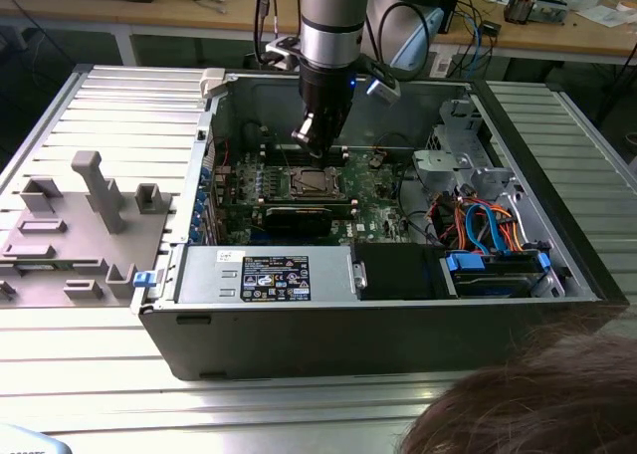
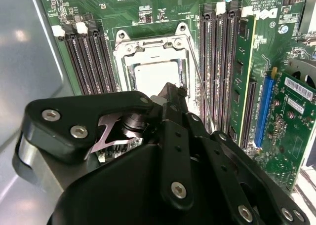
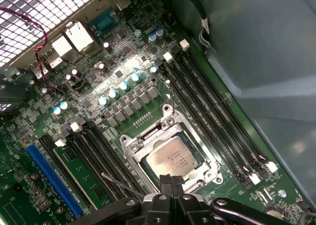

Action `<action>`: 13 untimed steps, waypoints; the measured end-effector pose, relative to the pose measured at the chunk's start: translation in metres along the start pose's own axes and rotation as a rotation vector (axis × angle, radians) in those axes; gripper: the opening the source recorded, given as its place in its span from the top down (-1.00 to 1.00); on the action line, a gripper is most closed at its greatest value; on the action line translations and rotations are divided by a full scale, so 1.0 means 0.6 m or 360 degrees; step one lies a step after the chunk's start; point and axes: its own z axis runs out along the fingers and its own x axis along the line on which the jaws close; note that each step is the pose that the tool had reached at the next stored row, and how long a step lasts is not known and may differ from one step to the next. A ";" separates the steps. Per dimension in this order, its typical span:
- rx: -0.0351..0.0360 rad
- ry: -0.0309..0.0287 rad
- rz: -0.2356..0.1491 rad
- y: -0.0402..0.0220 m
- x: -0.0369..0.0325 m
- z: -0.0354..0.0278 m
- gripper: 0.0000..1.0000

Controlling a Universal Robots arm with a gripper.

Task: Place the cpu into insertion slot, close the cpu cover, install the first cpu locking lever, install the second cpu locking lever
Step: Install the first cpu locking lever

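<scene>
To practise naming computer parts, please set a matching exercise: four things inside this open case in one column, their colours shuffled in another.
Things:
1. chip
2. card slot
3. memory slots
4. cables

Colours:
a. black
b. silvery
c. orange and blue
d. blue only

Pairs: 1-b, 2-d, 3-a, 4-c.

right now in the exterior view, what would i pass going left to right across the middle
tall grey upright → short grey block → cpu in its socket → orange and blue cables
</scene>
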 end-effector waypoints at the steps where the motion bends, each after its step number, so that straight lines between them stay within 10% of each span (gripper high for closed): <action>1: 0.0000 -0.00001 -0.0006 0.000 0.000 0.000 0.79; 13: 0.0002 -0.00016 -0.0086 0.000 0.000 0.000 0.79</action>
